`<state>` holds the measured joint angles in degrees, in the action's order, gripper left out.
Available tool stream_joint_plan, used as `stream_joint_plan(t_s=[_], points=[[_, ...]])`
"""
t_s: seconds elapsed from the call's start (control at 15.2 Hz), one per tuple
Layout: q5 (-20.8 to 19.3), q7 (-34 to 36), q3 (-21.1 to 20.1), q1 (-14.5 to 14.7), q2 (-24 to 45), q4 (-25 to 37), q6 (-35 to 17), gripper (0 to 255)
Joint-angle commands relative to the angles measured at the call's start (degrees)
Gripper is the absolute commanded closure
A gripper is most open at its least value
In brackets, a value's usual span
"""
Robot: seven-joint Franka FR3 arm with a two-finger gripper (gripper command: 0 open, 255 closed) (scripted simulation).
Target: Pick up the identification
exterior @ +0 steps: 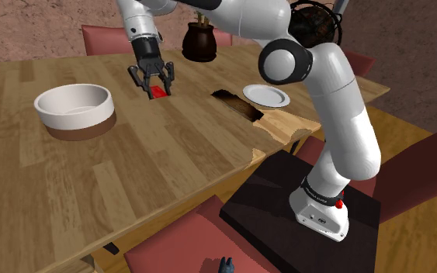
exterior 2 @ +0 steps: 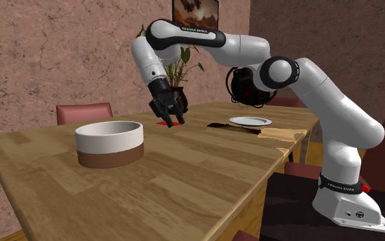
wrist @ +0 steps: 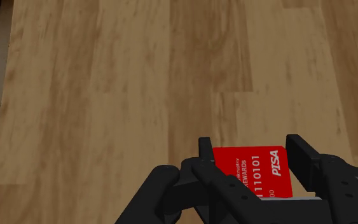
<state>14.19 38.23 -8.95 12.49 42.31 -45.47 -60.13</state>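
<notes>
The identification is a red card (wrist: 254,172) with white print, lying at table level on the wooden table (exterior: 131,178). My black gripper (wrist: 250,146) stands over it, one finger against each long edge of the card. From the shoulder view the gripper (exterior: 156,88) points down at the card (exterior: 159,92) near the table's far side. The second exterior view has the gripper (exterior 2: 169,121) with its tips at the table top and a sliver of the red card (exterior 2: 163,124) beneath.
A white bowl with a brown base (exterior: 75,109) sits to the shoulder view's left of the gripper. A white plate (exterior: 267,95) and a dark potted plant (exterior: 199,43) stand further back. A jagged piece of wood, part dark and part light, lies on the table. Red chairs (exterior: 185,244) surround it.
</notes>
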Motion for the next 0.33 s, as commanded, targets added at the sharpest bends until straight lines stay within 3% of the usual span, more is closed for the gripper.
stream_joint_plan(t_s=[0.0, 0.13, 0.26], points=[[0.10, 0.72, -0.16, 0.05, 1.30, 3.76, 2.43, 255], [0.23, 1.97, -0.49, 0.33, 4.14, 10.29, 5.97, 255], [0.22, 2.12, -0.55, 0.37, 4.54, 11.11, 6.38, 255]])
